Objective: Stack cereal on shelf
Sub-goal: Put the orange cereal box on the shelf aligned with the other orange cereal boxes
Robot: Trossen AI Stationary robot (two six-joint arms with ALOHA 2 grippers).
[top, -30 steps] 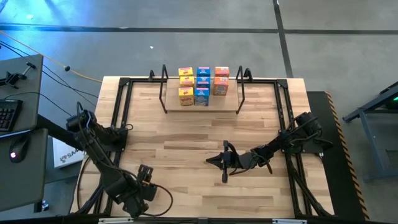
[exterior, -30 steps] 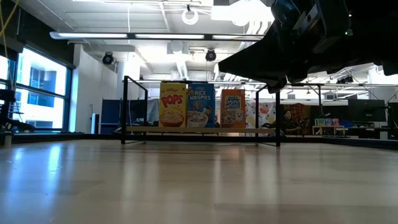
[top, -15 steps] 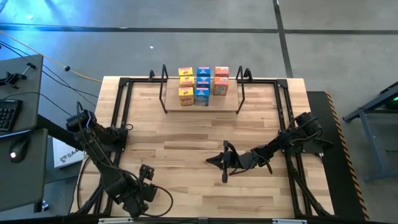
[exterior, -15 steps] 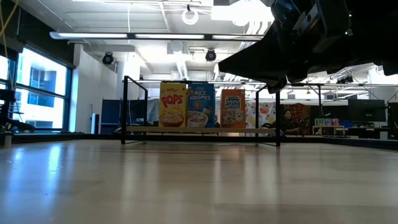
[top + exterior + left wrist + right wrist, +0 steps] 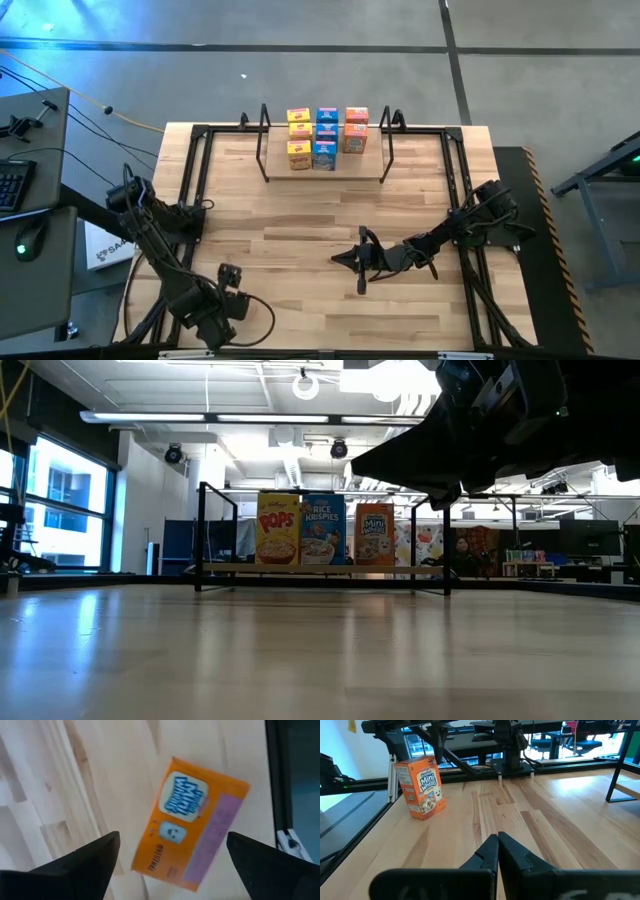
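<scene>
1. Left gripper (image 5: 170,865), fingers spread, hovers over an orange cereal box (image 5: 192,825) standing on the table.
2. Right gripper (image 5: 497,851), fingers pressed together, mid-table.
3. Shelf (image 5: 325,165) carries eight boxes.

Left pincer (image 5: 231,272) open, low at near left corner; right pincer (image 5: 350,259) closed, mid-right, pointing left.
</scene>
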